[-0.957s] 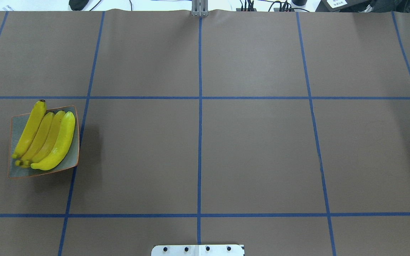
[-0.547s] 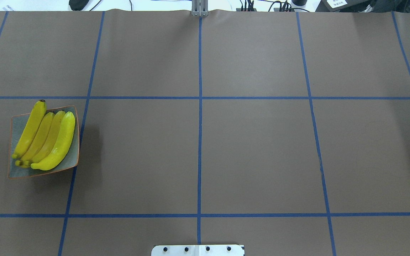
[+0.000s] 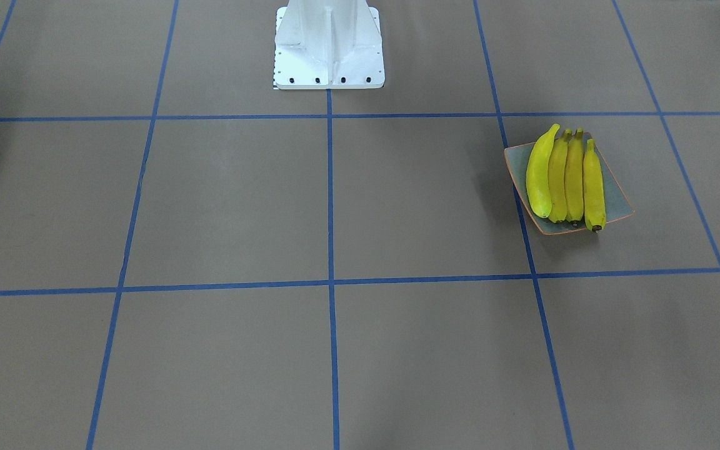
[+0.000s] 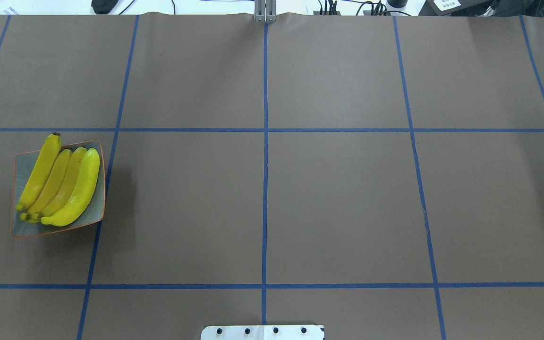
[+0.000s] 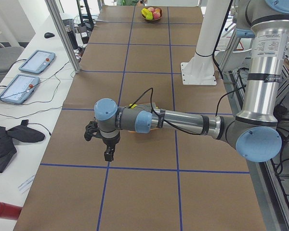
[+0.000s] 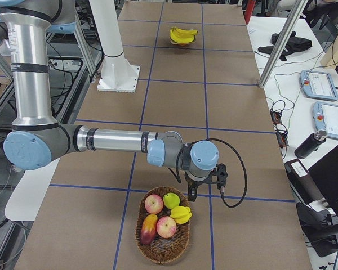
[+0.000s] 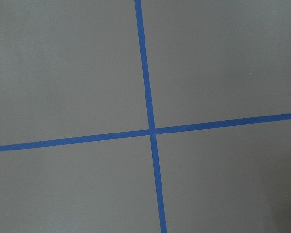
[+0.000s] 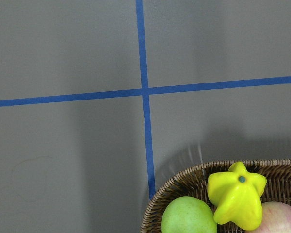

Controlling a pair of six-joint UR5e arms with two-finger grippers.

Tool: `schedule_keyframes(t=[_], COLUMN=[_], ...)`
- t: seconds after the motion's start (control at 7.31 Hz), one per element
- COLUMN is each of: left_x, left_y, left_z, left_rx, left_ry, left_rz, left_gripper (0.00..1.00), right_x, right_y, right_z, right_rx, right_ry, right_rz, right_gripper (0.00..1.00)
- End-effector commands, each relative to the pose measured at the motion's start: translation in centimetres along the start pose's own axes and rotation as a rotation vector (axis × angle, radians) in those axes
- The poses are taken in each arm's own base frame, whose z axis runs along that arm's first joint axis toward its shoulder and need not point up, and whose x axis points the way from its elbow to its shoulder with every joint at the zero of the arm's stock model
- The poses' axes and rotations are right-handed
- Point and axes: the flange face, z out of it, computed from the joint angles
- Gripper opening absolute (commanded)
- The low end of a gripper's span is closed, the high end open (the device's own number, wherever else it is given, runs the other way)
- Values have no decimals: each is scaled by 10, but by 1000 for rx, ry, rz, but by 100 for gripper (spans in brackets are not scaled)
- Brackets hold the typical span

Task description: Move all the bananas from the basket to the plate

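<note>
Bright yellow bananas with dark tips, left side of the overhead shot, on a grey-blue plate with a thin orange rim. The table is flat brown with a blue tape grid. At the bottom of the right-end view there's a brown woven basket holding a green apple, a yellow star fruit and blushed red-yellow ones. The right arm is silver with pale blue joints

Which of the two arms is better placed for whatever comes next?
Right, if either: the right fingers hang by the basket, the left fingers nearer the plate. But all four bananas lie on the plate and the basket holds none.
</note>
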Motion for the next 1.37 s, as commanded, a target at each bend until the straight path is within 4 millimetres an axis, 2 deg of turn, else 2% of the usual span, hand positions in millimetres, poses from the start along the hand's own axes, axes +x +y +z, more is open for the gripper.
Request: schedule_keyframes(t=[0.0, 0.68, 0.82, 0.96, 1.09, 1.23], left_x=[0, -1, 0, 0, 0, -1], left_y=[0, 0, 0, 0, 0, 0], left_z=[1, 1, 0, 0, 1, 1], left_rx=[-1, -1, 1, 1, -1, 0], left_ry=[0, 0, 0, 0, 0, 0], left_rz=[-1, -1, 1, 1, 1, 0], left_gripper=[100, 100, 100, 100, 100, 100], right_x=[2, 2, 9, 5, 4, 5], right_y=[2, 2, 17, 40, 48, 48], right_z=[2, 0, -2, -5, -5, -4], right_rx=[-3, 1, 8, 15, 16, 14], right_ry=[0, 0, -4, -4, -4, -4], right_rz=[4, 3, 15, 9, 6, 10], right_gripper=[100, 99, 99, 100, 99, 100])
